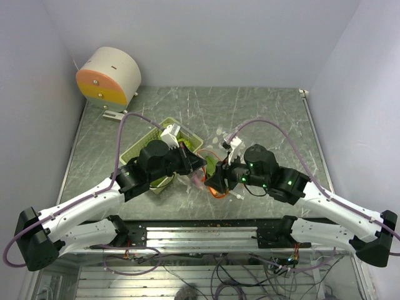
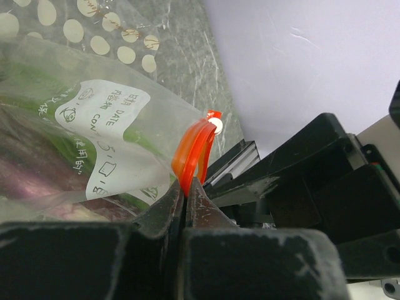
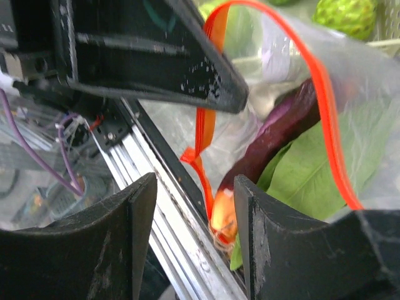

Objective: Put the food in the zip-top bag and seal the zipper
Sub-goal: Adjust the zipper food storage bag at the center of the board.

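Top view: the bag (image 1: 211,164) is met by both arms. Left wrist view: its orange zipper (image 2: 190,153) is pinched by the left gripper (image 2: 185,189). Right wrist view: the right gripper (image 3: 195,187) is part open; food (image 3: 312,169) is seen inside the bag.

Bag (image 1: 209,167): clear plastic with white dots and white label, held up just right of basket (image 1: 144,137).
Zipper (image 2: 194,156): orange-red. Tracks gape in wide loop, so not sealed. One end pinched flat between fingers of left gripper (image 2: 185,187).
Inside bag: long dark-purple piece (image 3: 281,131), slanted; broad green leaves (image 3: 319,169) under it; small orange piece (image 3: 224,215) at low end.
Bumpy light-green ball (image 3: 347,15): outside bag, on basket side.
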Robot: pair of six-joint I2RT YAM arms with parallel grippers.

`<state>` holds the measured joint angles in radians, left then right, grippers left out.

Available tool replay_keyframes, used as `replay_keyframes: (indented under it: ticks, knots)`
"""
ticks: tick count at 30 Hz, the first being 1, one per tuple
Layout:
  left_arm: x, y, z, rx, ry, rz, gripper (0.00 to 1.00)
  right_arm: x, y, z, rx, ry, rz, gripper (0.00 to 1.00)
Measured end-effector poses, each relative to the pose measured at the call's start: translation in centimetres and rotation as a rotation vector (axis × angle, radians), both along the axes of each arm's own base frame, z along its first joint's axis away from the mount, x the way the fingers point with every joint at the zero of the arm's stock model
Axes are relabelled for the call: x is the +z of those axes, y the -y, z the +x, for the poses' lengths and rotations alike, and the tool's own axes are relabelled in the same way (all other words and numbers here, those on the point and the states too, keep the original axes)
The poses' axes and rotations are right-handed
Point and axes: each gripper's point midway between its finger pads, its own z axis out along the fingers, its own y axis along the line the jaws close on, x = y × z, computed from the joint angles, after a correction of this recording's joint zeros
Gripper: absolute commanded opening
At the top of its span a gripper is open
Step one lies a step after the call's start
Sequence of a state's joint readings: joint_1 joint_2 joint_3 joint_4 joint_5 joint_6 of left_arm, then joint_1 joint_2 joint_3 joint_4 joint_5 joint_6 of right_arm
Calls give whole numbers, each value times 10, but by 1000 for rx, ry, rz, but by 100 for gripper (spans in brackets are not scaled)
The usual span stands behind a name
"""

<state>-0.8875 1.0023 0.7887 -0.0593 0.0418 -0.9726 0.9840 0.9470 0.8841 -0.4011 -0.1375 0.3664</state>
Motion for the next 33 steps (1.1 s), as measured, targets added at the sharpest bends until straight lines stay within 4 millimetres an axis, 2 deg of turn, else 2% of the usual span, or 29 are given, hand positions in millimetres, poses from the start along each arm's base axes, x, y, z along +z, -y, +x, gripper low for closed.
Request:
replay_keyframes:
  ticks: [6, 11, 14, 17, 18, 20, 25, 27, 31, 33]
  knots:
    - [0, 0, 0, 1, -1, 0, 7, 8, -10, 10, -72, -28, 73, 51]
    - [0, -1, 1, 8, -1, -1, 7, -9, -17, 15, -105, -82, 57, 43]
    - [0, -1, 2, 12, 0, -1, 7, -19, -16, 15, -125, -108, 45, 33]
    - [0, -1, 2, 12, 1, -1, 7, -18, -16, 18, -149, -114, 52, 24]
    - [0, -1, 2, 12, 1, -1, 7, -17, -17, 18, -155, -115, 56, 19]
    - [1, -1, 2, 12, 1, -1, 7, -17, -16, 20, -167, -118, 60, 2]
    - [1, -1, 2, 13, 2, -1, 15, -14, -18, 21, -175, -119, 76, 0]
    - [0, -1, 2, 14, 6, 2, 30, -13, -18, 21, -173, -119, 78, 0]
    - [7, -2, 4, 13, 36, 5, 77, -6, -18, 19, -166, -117, 83, 0]
    - [17, -4, 4, 9, 68, 2, 91, 1, -15, 18, -171, -110, 90, 0]
